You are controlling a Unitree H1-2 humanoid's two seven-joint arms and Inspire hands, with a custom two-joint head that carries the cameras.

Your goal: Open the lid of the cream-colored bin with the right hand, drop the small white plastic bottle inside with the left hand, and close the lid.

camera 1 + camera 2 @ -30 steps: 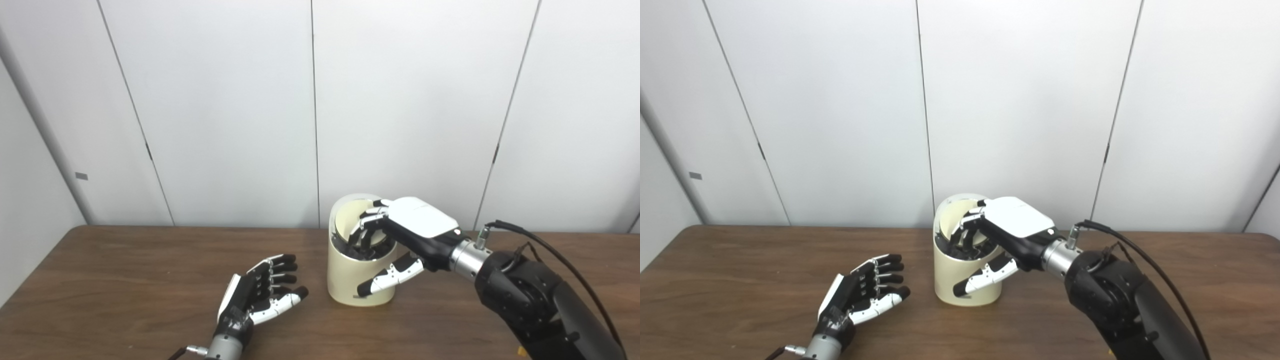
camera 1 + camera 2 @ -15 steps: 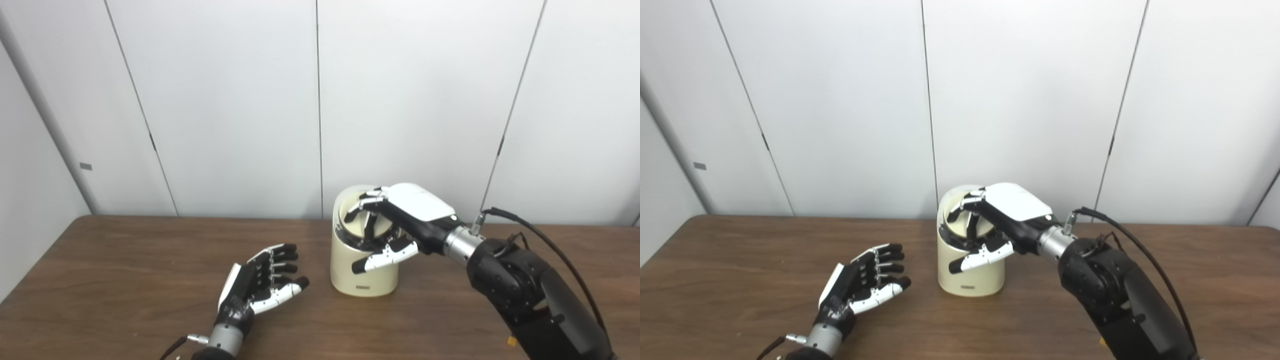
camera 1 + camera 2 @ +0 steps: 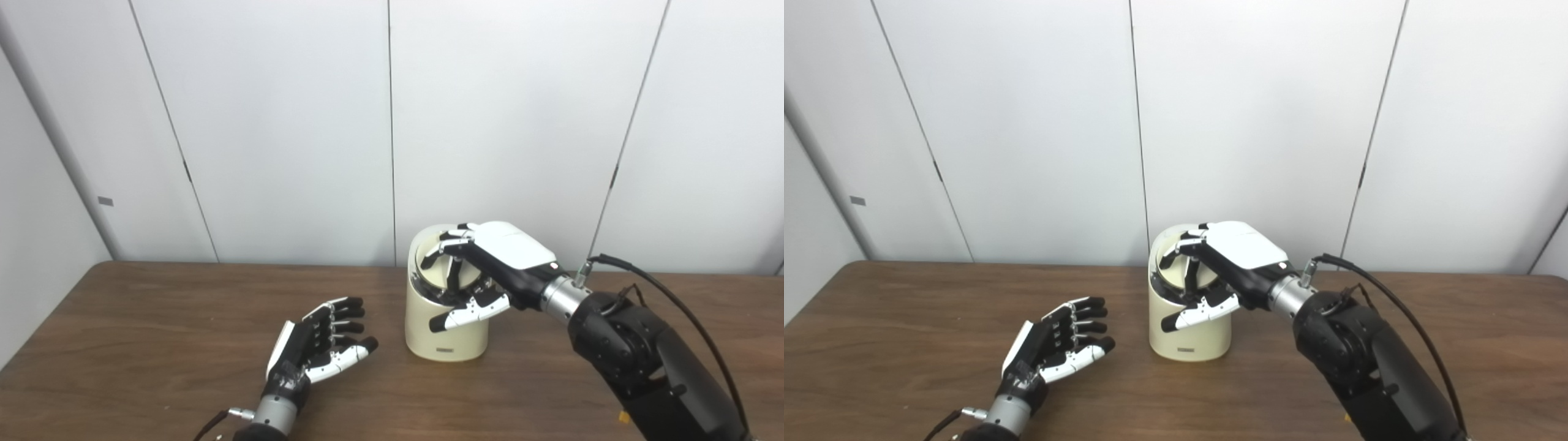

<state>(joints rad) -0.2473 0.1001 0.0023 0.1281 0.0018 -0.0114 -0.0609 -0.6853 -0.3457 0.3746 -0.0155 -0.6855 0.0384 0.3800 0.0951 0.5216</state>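
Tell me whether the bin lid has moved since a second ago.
Yes. The lid has swung down from upright to nearly flat on the cream-colored bin, judged against the bin's rim, with the right hand on top of it.

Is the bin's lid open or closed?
Nearly closed: the lid lies almost flat in the bin rim under the right hand.

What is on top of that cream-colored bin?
The right hand rests over the bin, its fingers on the lid, which looks nearly shut. The inside is covered, so nothing there shows.
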